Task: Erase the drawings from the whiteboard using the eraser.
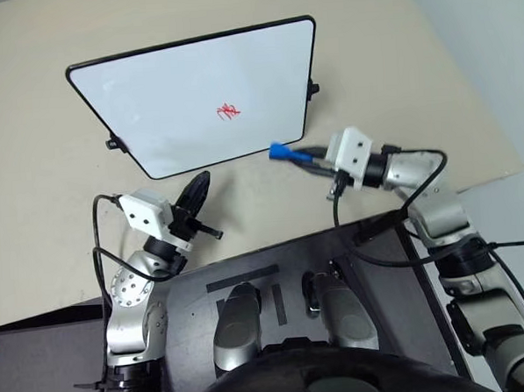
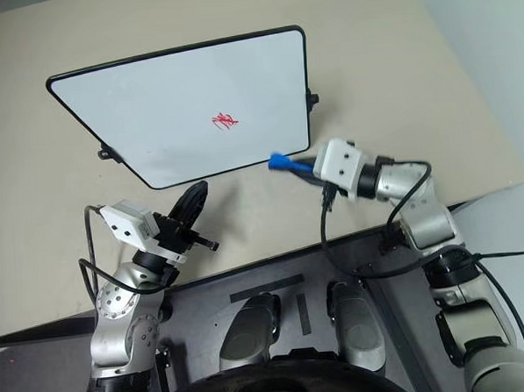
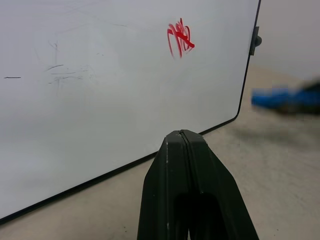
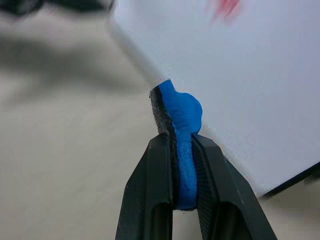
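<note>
Whiteboard point(image 1: 206, 98) stands tilted on the table point(image 1: 35, 225), rigid & slick, red drawings point(image 1: 229, 112) near its middle. Left gripper point(image 1: 198, 192) w/ jaws pressed together, empty, just off the board's near edge. Right gripper point(image 1: 302, 156) pinches the eraser point(image 1: 280, 150) by its rear half, near the board's corner; looks light, squashy foam, felt side likely wipes.

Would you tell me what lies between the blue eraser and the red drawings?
Only bare whiteboard and its black edge lie between the eraser and the drawings, seen from the left eye view.
</note>
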You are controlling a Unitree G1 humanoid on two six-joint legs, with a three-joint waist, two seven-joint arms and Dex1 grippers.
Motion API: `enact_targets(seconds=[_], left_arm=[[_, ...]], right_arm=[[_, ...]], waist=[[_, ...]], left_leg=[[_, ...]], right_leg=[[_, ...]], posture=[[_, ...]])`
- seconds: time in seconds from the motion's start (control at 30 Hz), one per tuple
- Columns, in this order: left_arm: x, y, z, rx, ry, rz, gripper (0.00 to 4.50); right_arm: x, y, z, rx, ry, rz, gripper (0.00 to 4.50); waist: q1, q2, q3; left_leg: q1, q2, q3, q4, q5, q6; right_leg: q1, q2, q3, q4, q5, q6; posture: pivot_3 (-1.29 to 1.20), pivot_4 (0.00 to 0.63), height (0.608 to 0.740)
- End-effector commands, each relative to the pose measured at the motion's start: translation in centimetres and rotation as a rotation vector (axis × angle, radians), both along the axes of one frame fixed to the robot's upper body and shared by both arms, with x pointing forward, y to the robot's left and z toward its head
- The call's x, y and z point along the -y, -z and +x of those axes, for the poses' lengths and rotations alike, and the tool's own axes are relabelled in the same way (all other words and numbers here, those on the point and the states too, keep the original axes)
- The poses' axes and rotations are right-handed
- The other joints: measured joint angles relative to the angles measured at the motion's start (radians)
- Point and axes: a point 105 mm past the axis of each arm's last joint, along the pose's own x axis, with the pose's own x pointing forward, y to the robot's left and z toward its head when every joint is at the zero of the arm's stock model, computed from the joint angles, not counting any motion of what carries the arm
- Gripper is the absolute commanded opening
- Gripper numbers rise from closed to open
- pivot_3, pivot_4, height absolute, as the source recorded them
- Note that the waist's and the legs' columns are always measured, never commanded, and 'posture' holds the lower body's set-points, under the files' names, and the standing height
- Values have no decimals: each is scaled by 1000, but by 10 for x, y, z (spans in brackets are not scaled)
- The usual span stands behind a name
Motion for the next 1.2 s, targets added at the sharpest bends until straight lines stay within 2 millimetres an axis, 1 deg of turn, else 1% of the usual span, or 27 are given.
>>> enact_targets(seconds=[0.03, 0.1, 0.2, 0.37, 0.5, 0.7, 0.77, 0.87, 1.0, 1.07, 1.2], left_arm=[[-2, -10, 0, 48, -3, 5, 0], [-2, -9, 1, 49, -1, 4, 0], [-1, -6, 2, 47, 3, 2, 0], [-6, -2, 5, 46, 5, 2, 0], [-8, 0, 6, 51, 2, 2, 0], [0, -7, 8, 68, 11, -1, 0], [1, -10, 9, 73, 13, -1, 0], [2, -14, 12, 81, 14, 0, 0], [1, -16, 16, 81, 12, 2, 0], [1, -15, 18, 80, 12, 2, 0], [-7, -4, 27, 62, 9, 4, 0]], right_arm=[[-5, -31, 3, 225, 0, 19, 288], [-10, -42, 8, 382, 8, -12, 288], [-20, -45, 13, 580, -15, -85, 288], [-34, -44, 22, 782, -54, -126, 288], [-46, -45, 23, 913, -107, -145, 288], [-63, -39, 27, 998, -152, -154, 288], [-67, -33, 29, 1008, -169, -174, 288], [-72, -15, 36, 1008, -183, -251, 288], [-72, -4, 40, 993, -182, -268, 288], [-71, -3, 42, 994, -170, -266, 288], [-65, -21, 49, 1056, -91, -216, 288]], waist=[[0, 0, 0], [1, 0, 0], [1, 0, 0], [1, 0, 0], [1, 1, 0], [1, 1, 0], [1, 1, 0], [1, 1, 0], [1, 1, 0], [1, 1, 1], [2, 1, 1]], left_leg=[[0, 0, 0, 0, 0, 0], [0, 0, 0, 0, 0, 0], [0, 0, 1, 0, -1, 1], [-1, 1, 1, 0, -2, 1], [-2, 1, 1, 0, -2, 1], [-4, 1, 1, 0, -3, 1], [-4, 1, 1, 0, -4, 1], [-6, 1, 1, 0, -4, 1], [-6, 2, 1, 0, -4, 1], [-6, 2, 1, 0, -4, 1], [-6, 2, 1, 0, -4, 1]], right_leg=[[0, 0, 0, 0, 0, 0], [-1, 0, 0, 0, 0, 0], [-3, -2, -1, 0, 2, -1], [-4, -3, -1, 0, 5, -2], [-6, -3, -1, 0, 6, -2], [-8, -4, -2, 0, 7, -1], [-8, -4, -2, 0, 8, -1], [-10, -4, -3, 0, 8, 0], [-10, -5, -3, 0, 9, 0], [-10, -5, -3, 0, 9, 0], [-10, -5, -4, 0, 9, -3]], posture=[[0, 150, 740], [0, 150, 740], [0, 150, 740], [0, 150, 740], [0, 150, 740], [0, 150, 740], [0, 150, 740], [0, 150, 740], [0, 150, 740], [0, 150, 740], [0, 150, 740]])
